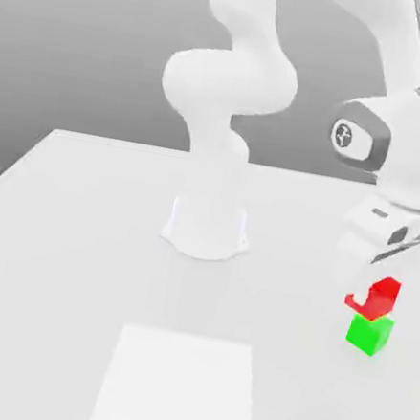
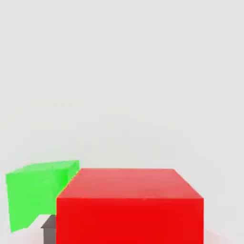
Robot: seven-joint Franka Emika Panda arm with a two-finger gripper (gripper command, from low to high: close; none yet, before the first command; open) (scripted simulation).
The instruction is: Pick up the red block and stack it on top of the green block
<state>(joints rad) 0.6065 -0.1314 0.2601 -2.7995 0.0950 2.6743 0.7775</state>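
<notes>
There's the gripper [image 1: 363, 291], closed firmly on the red block [image 2: 129, 214], and it's up above the green block [image 1: 369, 332]! In the exterior view the red block overlaps the green block's upper edge; whether they touch, I can't tell. The green block sits on the white table [image 1: 57, 274].

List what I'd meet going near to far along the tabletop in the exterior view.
White square → green block → arm's base → table's far edge. The red block overlaps the green one, so I leave it out.
</notes>
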